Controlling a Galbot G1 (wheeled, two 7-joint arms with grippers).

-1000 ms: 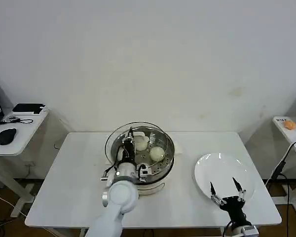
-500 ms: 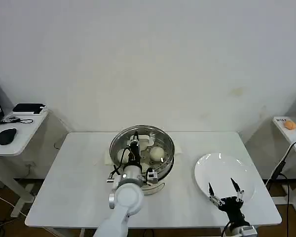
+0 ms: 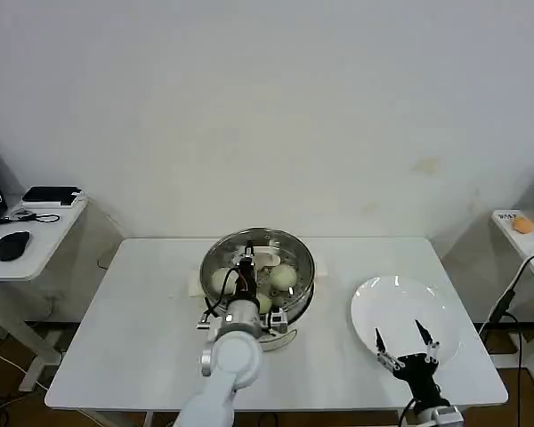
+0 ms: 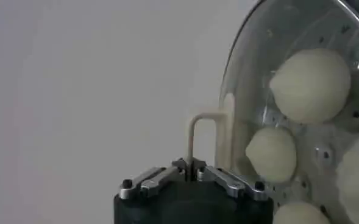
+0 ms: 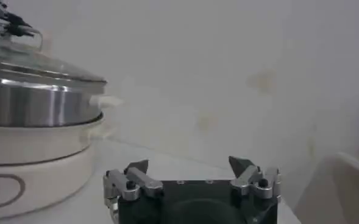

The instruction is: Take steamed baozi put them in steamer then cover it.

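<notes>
cover (image 3: 256, 267) over steamer (image 3: 298, 289), plate (image 3: 400, 311) beside

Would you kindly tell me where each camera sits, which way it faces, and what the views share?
Head view: on the robot's head, looking forward and down at the table; the left gripper holds the cover over the steamer, and the right gripper is by the plate.
Left wrist view: on the left wrist, looking past jaws shut on the cover's handle at the baozi through the glass.
Right wrist view: on the right wrist, looking forward across the table over open jaws.
Shared: all three show the cover.
</notes>
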